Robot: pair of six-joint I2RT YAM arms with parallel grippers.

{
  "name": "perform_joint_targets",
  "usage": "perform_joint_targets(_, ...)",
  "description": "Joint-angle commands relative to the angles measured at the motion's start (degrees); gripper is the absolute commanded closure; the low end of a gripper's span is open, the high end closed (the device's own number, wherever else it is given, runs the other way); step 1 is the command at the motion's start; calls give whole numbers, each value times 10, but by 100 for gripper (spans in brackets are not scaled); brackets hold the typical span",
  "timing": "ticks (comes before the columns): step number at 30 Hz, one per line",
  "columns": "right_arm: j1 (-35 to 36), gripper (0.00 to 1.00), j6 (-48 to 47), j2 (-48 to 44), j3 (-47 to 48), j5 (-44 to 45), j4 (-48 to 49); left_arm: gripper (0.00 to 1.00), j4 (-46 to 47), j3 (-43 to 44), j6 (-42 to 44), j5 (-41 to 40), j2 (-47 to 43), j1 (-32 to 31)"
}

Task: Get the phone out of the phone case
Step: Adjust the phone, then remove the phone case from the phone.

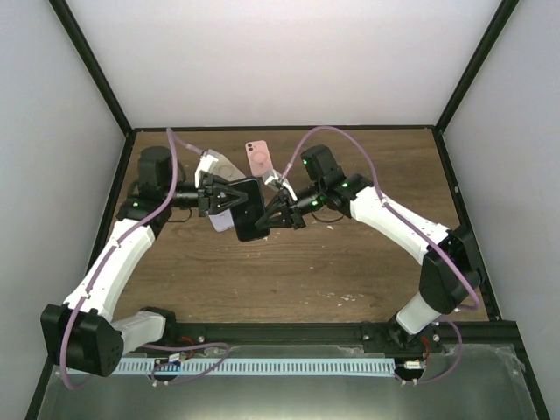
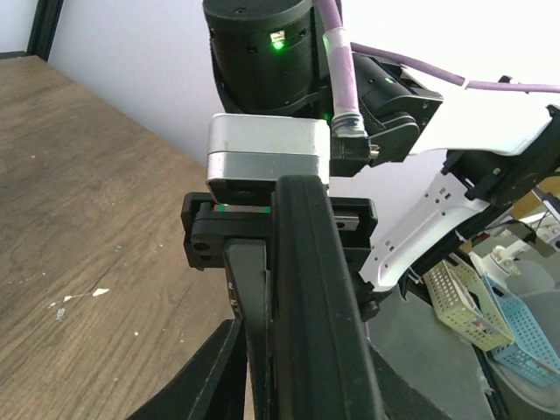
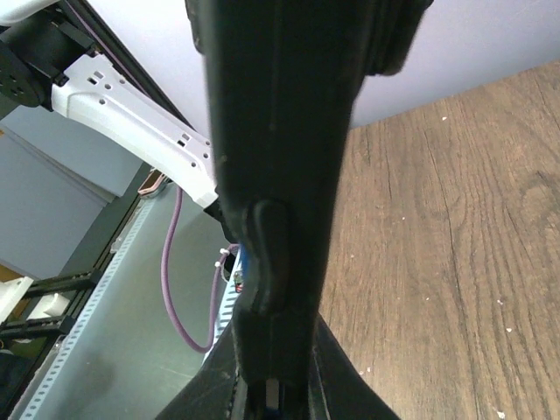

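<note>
A black phone case (image 1: 248,210) with the phone in it is held in the air over the table's middle, between both grippers. My left gripper (image 1: 217,199) is part open around its left edge and my right gripper (image 1: 278,213) is shut on its right edge. In the left wrist view the case (image 2: 319,306) runs edge-on between my left gripper's (image 2: 297,385) jaws, with a thinner dark slab (image 2: 249,297) against its left side. In the right wrist view the case edge with a side button (image 3: 276,245) fills the centre, clamped by my right gripper (image 3: 276,389). I cannot tell phone from case.
A pink phone or case (image 1: 258,157) lies flat at the back centre of the wooden table (image 1: 350,271). A clear case-like item (image 1: 220,164) lies behind the left wrist. A pale lavender item (image 1: 222,220) shows just under the black case.
</note>
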Motion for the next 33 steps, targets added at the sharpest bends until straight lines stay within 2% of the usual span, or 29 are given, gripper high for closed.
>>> perform_joint_targets(1, 7, 99, -35, -7, 25, -25, -21, 76, -36, 24, 37, 14, 8, -3)
perform_joint_targets(8, 7, 99, -50, -6, 29, -23, -41, 81, -92, 26, 84, 14, 9, -8)
perform_joint_targets(15, 8, 99, -76, 1, 45, -21, -75, 78, -130, 36, 112, 12, 15, -18)
perform_joint_targets(20, 9, 99, -93, 4, 51, -17, -95, 79, -159, 45, 133, 13, 22, -22)
perform_joint_targets(33, 13, 99, -108, 7, 52, -12, -114, 75, -174, 49, 145, 12, 23, -24)
